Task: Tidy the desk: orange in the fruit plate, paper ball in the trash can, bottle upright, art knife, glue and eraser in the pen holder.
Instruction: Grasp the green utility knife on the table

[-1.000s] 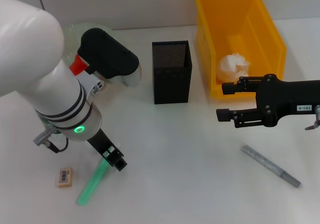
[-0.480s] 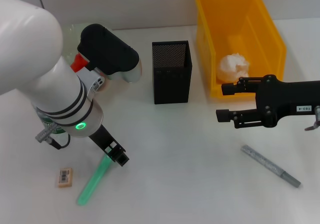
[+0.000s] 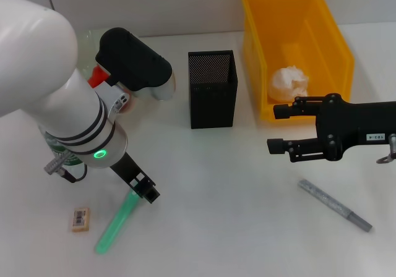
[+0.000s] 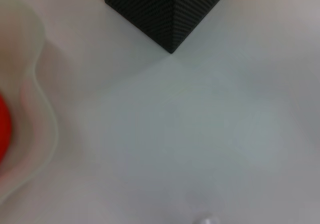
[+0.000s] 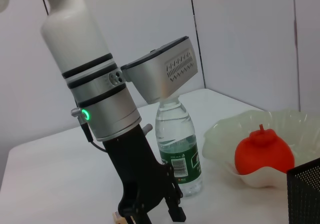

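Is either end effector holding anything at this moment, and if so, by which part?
The right end effector is open and empty, beside the yellow bin. The left end effector sits at the top end of the green glue stick; whether it grips cannot be told.

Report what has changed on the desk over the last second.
The left gripper has shifted slightly toward the robot's right above the green glue stick, without gripping it. The right gripper hangs open as before. Eraser, art knife and pen holder unchanged.
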